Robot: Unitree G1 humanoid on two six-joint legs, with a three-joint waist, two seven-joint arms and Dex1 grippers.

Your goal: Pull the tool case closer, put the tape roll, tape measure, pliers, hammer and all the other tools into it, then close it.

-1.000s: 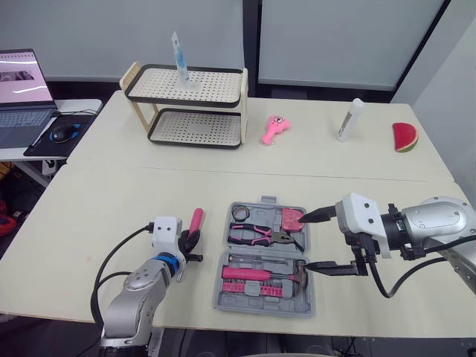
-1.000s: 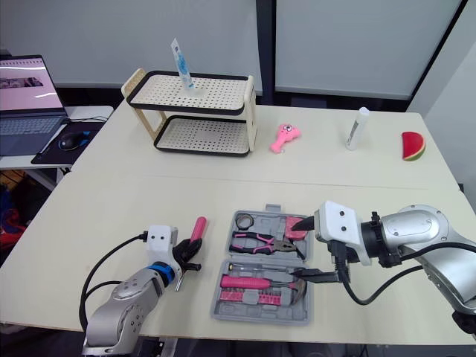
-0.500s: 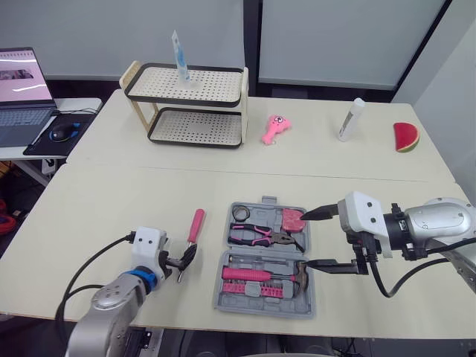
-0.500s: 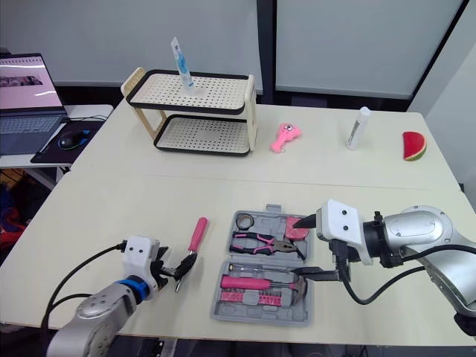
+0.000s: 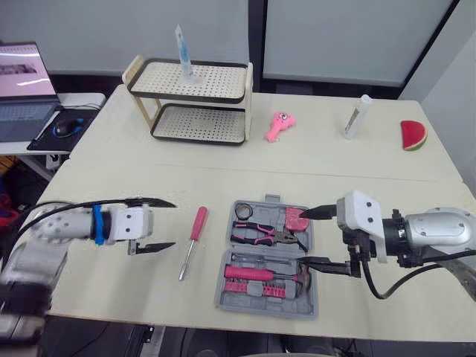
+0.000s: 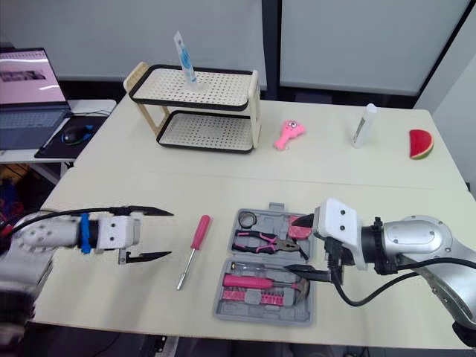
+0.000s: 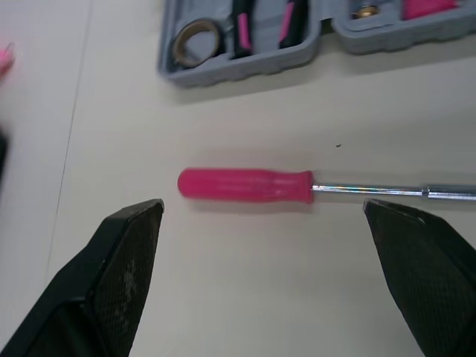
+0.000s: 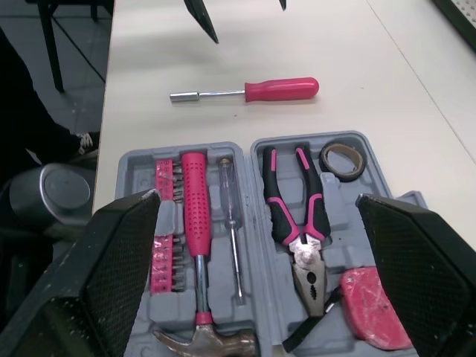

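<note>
Left gripper [image 5: 175,223]: open wide, holding nothing, just left of the screwdriver [image 5: 190,244].
Screwdriver: flat on the table [image 5: 104,178], between the left gripper and the tool case [image 5: 265,201], not packed yet.
Slip risk: its pink handle is round, so it may roll away or pop out of a bad pinch.
Tool case: open, with tape roll [image 5: 239,213], pliers [image 5: 262,236], tape measure [image 5: 293,219] and hammer [image 5: 256,274] inside.
Right gripper [image 5: 303,239]: open wide, empty, reaching over the case's right side.
Lid risk: a bump here may knock tools loose, and then the lid cannot shut.
</note>
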